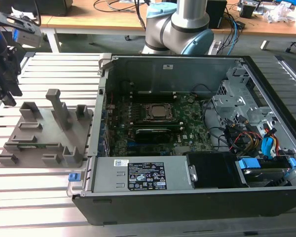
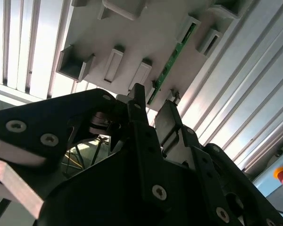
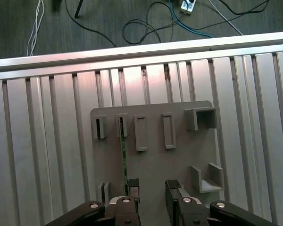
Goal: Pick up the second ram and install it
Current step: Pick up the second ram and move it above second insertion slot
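Gripper (image 3: 152, 187) fingers spread apart, empty, hovering over grey fixture plate (image 3: 179, 155); second ram (image 3: 123, 155) on edge in plate slots, just beside one fingertip, outside gap.

Green second ram (image 3: 123, 157), grey fixture plate (image 3: 153, 169), black fingers (image 3: 133, 187), silver ribbed table (image 3: 37, 141), green motherboard (image 1: 190, 131)

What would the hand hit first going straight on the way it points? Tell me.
Probably bare surface of the grey fixture plate, just beside the second ram in its slot. Depth is unclear, so the hand might meet the ram first.
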Robot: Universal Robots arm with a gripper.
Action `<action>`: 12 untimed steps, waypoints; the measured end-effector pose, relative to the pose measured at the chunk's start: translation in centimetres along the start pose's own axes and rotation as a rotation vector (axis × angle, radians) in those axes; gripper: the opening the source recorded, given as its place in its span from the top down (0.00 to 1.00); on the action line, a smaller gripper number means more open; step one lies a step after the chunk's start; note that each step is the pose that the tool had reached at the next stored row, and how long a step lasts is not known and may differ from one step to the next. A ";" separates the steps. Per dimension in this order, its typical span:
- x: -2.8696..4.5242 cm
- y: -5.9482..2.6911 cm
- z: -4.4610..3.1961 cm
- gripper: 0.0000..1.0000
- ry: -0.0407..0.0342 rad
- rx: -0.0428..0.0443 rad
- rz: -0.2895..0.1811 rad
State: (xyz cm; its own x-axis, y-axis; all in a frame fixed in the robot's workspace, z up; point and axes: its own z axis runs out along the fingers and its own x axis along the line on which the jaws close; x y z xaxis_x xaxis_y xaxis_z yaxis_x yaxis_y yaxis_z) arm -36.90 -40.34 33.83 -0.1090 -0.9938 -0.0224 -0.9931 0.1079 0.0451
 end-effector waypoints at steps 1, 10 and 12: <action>0.00 -0.01 0.15 0.64 -0.0001 0.0001 0.000; 0.02 -0.04 0.90 0.64 0.0000 0.0001 0.000; 0.02 -0.05 1.06 0.64 0.0000 0.0001 0.000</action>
State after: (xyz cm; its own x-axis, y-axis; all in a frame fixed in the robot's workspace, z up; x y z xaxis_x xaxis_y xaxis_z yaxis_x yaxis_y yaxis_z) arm -36.90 -40.34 32.77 -0.1090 -0.9938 -0.0225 -0.9931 0.1079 0.0450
